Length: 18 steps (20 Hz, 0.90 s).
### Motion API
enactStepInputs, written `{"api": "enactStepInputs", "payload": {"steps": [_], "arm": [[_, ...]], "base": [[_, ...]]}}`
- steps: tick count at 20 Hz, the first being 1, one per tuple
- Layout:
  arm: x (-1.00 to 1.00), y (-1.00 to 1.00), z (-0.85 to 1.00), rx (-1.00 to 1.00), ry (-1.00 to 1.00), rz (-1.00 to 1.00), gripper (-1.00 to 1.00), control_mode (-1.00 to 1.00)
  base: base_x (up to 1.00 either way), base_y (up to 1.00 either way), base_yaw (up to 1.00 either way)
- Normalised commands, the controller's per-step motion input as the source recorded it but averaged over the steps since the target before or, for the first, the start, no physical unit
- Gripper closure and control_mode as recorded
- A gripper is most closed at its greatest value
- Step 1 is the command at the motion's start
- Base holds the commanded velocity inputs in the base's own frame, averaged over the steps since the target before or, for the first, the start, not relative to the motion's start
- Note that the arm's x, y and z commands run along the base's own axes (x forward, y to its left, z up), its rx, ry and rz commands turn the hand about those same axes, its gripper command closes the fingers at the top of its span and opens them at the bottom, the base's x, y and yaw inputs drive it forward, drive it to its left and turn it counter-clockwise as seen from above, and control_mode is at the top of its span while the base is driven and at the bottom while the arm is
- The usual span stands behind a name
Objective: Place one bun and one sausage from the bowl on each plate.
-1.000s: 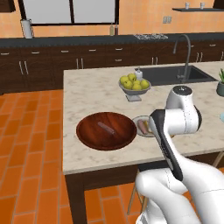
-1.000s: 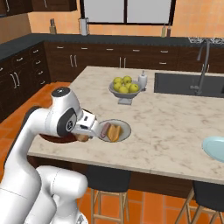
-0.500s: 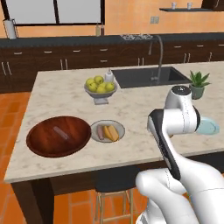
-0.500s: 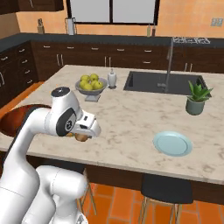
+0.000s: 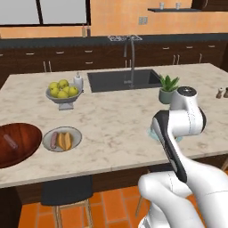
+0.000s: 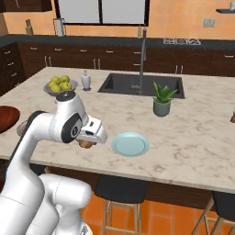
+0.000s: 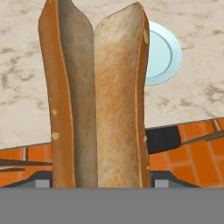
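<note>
One tan bun (image 7: 98,100) | gripped in the claw (image 6: 87,143), just beside pale blue plate (image 6: 131,144) above the counter (image 6: 197,137) | judged light, soft, crushable | best held mid-length across its sides.

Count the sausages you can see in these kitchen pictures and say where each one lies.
2. One sausage lies in the wooden bowl. The other sausage lies on the grey plate, beside the orange bun. More may be hidden.

A grey plate (image 5: 76,141) holding a sausage (image 5: 54,140) and bun (image 5: 66,140) sits beside the wooden bowl (image 5: 22,149).
</note>
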Motion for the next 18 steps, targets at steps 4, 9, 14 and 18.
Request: {"api": "enactStepInputs", "payload": {"steps": [4,9,14,18], "arm": [[0.0,0.0,0.0,0.0,0.0,0.0,1.0,1.0],[0.52,-0.15,-0.01,0.0,0.0,0.04,1.0,-1.0],[0.99,-0.75,-0.34,0.01,0.04,0.03,1.0,-1.0],[1.0,-0.87,-0.69,0.04,0.16,0.0,1.0,-1.0]], "base": [[0.5,-0.3,-0.01],[0.0,-0.03,0.0],[0.0,0.0,0.0],[0.0,0.0,0.0]]}}
